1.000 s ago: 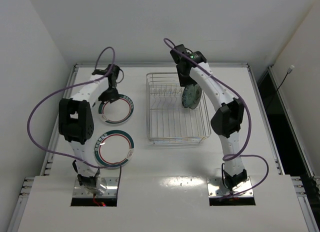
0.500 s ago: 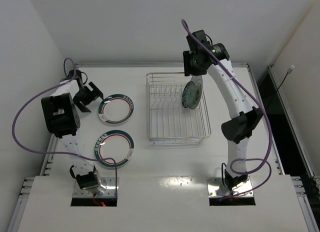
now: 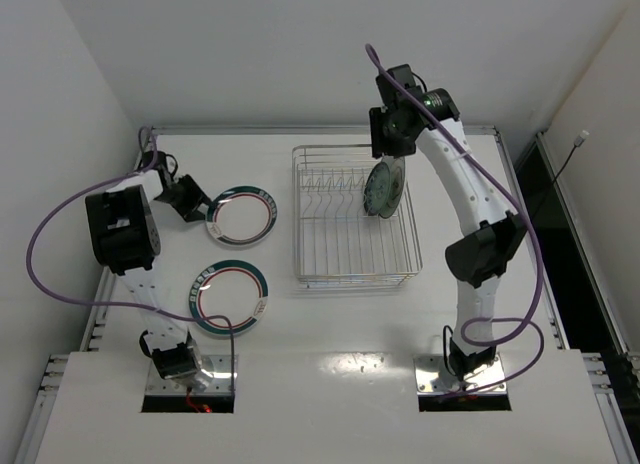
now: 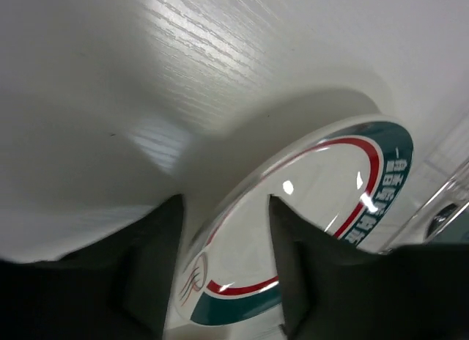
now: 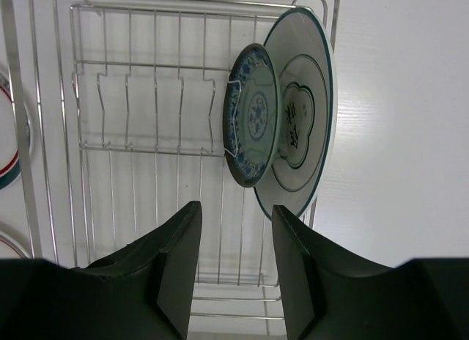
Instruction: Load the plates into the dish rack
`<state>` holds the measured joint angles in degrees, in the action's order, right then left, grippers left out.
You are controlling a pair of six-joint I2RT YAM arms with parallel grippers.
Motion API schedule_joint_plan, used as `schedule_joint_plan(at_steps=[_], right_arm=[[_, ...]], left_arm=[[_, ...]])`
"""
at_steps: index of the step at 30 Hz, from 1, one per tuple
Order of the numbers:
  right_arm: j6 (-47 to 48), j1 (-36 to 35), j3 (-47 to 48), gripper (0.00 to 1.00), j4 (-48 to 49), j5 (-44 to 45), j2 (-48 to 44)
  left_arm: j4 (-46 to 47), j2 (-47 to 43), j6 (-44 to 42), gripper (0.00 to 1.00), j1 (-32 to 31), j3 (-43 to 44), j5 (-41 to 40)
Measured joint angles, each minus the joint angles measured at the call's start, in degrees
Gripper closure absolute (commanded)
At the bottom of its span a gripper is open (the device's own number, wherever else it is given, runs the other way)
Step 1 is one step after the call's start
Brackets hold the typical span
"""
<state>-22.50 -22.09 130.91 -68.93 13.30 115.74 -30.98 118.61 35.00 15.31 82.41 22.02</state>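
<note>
Two plates stand upright at the right end of the dish rack (image 3: 355, 276): a small teal patterned plate (image 5: 253, 124) leaning on a larger pale grey plate (image 5: 304, 127). My right gripper (image 5: 234, 267) hovers open above the rack (image 5: 154, 61), holding nothing. Two white plates with teal-and-red rims lie on the table left of the rack, the far plate (image 3: 240, 216) and the near plate (image 3: 230, 297). My left gripper (image 3: 195, 206) is low at the far plate's left edge. In the left wrist view its fingers straddle that plate's rim (image 4: 315, 201); whether they pinch it is unclear.
The rack's middle and left tine slots hold nothing. A raised rail runs along the table's left edge (image 3: 140, 184), close behind my left arm. Purple cables loop from both arms.
My left gripper turned and came down at the far white plate's left edge, and its jaws narrowed round the rim; the plate slid slightly right. My right gripper rose from the racked plates.
</note>
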Motion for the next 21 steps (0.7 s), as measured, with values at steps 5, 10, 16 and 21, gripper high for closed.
schedule_joint_plan(at_steps=[5, 10, 16, 21], right_arm=[[-0.1, 0.2, -3.4, 0.60, -0.2, -0.1, -1.2], [-0.2, 0.2, -4.9, 0.60, -0.2, -0.5, -2.4], [-0.2, 0.9, -7.2, 0.60, 3.2, -8.5, -5.3], [-1.9, 2.9, -11.5, 0.54, 11.7, -24.3, -6.7]], left_arm=[[1.1, 1.6, 0.2, 1.00, -0.1, -0.7, 5.3], [2.8, 1.6, 1.6, 1.00, -0.3, 0.3, 9.8], [3.5, 1.6, 4.3, 1.00, -0.3, 2.6, 11.8], [7.6, 1.3, 7.4, 1.00, -0.3, 2.7, 16.2]])
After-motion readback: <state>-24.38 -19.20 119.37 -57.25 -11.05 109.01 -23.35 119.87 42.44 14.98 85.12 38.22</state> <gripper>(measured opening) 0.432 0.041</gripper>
